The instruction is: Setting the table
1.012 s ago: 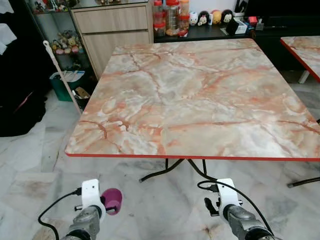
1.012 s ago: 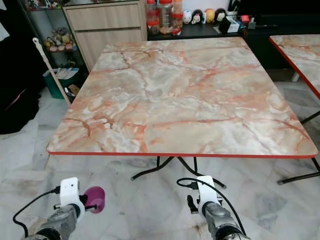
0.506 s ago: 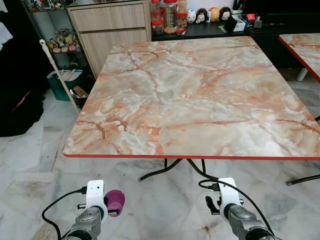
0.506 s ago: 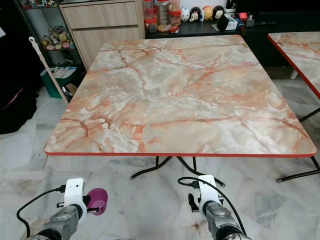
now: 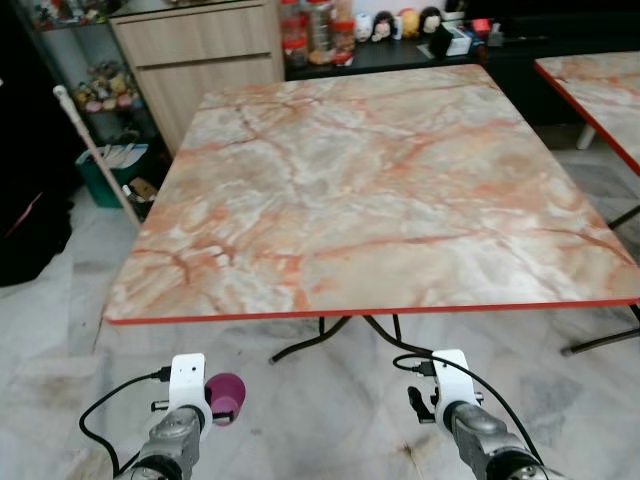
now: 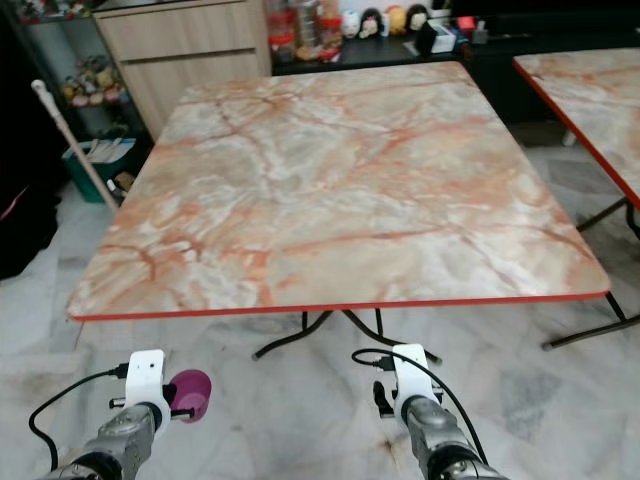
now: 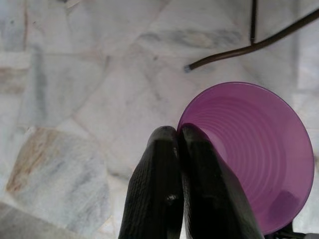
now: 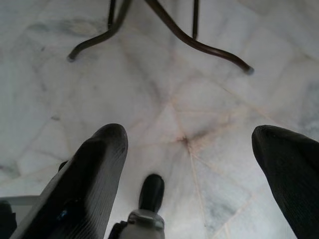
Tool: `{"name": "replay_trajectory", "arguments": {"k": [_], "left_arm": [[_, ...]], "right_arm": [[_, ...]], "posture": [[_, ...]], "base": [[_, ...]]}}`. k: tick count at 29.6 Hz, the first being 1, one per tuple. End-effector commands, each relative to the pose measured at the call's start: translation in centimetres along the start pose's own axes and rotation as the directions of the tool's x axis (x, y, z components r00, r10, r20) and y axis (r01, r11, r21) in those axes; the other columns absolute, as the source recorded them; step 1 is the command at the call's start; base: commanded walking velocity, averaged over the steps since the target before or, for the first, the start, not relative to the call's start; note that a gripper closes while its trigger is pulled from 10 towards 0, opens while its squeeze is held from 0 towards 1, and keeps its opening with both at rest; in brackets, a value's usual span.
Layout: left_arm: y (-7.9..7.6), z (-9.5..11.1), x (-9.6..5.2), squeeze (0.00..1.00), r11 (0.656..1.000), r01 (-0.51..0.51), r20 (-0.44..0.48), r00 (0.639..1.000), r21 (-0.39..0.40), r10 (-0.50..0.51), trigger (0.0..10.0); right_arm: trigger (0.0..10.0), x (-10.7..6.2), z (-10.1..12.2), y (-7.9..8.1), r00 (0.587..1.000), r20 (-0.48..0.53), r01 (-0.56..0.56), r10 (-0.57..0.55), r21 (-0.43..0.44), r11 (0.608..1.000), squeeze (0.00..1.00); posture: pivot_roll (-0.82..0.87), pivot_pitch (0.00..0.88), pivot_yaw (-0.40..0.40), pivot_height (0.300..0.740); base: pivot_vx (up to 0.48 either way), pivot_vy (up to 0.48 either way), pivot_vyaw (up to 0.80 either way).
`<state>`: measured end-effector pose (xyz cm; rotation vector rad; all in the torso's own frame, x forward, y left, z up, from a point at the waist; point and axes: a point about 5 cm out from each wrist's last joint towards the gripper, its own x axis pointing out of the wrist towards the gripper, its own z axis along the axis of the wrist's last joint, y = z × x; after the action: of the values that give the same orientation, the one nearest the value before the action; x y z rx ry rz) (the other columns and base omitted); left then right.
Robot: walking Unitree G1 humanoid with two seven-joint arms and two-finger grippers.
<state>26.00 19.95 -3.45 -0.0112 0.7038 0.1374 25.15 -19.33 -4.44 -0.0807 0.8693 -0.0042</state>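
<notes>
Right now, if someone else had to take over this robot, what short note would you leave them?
Left gripper: shut on the rim of a purple cup, held low in front of the robot, above the floor and short of the table's near edge.
Right gripper: open, holding nothing, also low over the marble floor near the table's legs.
Marble-patterned table: straight ahead, and nothing has been set on it.
Done: the cup is in hand and the robot is facing the table.
Left: bring the cup up over the tabletop, put it down upright, then probably fetch the rest of the setting.
</notes>
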Motion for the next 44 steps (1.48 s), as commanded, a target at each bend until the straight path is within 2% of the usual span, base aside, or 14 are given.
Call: {"name": "replay_trajectory", "arguments": {"k": [1, 11, 20, 28, 30, 37, 44], "left_arm": [[0.4, -0.1, 0.0, 0.00, 1.000, -0.013, -0.001, 1.000, 0.016, 0.013, 10.0], [0.4, -0.3, -0.1, 0.00, 1.000, -0.026, -0.003, 1.000, 0.001, 0.026, 10.0], [0.2, -0.6, -0.1, 0.00, 1.000, -0.015, -0.017, 1.000, 0.026, 0.016, 10.0], [0.2, -1.2, -0.2, 0.00, 0.999, -0.016, -0.037, 0.999, 0.030, 0.017, 10.0], [0.3, -1.3, -0.3, 0.00, 0.999, -0.014, -0.041, 0.999, 0.034, 0.016, 10.0], [0.4, -1.6, -0.3, 0.00, 0.999, -0.015, -0.051, 0.999, 0.035, 0.017, 10.0], [0.5, -1.8, -0.4, 0.00, 0.999, -0.017, -0.058, 0.998, 0.040, 0.020, 10.0]], "right_arm": [[10.0, 0.1, 0.3, 0.3, 1.000, 0.001, -0.004, 0.004, 0.009, 1.000, 0.00], [10.0, 0.0, 0.1, 0.3, 1.000, -0.009, -0.013, 0.013, -0.001, 1.000, 0.00], [10.0, 0.0, -0.1, 0.4, 1.000, -0.010, -0.029, 0.029, 0.005, 1.000, 0.00], [10.0, 0.0, -0.3, 0.4, 0.999, -0.021, -0.040, 0.038, -0.065, 0.997, 0.00], [10.0, 0.0, -0.5, 0.5, 0.999, -0.026, -0.046, 0.046, -0.030, 0.998, 0.00], [10.0, 0.0, -0.5, 0.6, 0.999, -0.022, -0.045, 0.043, -0.069, 0.997, 0.00], [10.0, 0.0, -0.9, 0.8, 0.998, -0.026, -0.057, 0.056, -0.029, 0.998, 0.00]], "posture": [[-0.07, 0.071, 0.081, 0.740], [-0.07, 0.044, 0.078, 0.740], [-0.08, 0.011, 0.084, 0.740], [-0.08, 0.000, 0.092, 0.740], [-0.09, 0.000, 0.095, 0.740], [-0.09, 0.000, 0.097, 0.740], [-0.09, 0.000, 0.100, 0.740]], "base": [[0.000, -0.315, 0.00], [0.000, -0.312, 0.00], [0.000, -0.276, 0.00], [0.000, -0.357, 0.17], [0.000, -0.386, 0.23], [0.000, -0.380, 0.17], [0.000, -0.355, 0.31]]}}
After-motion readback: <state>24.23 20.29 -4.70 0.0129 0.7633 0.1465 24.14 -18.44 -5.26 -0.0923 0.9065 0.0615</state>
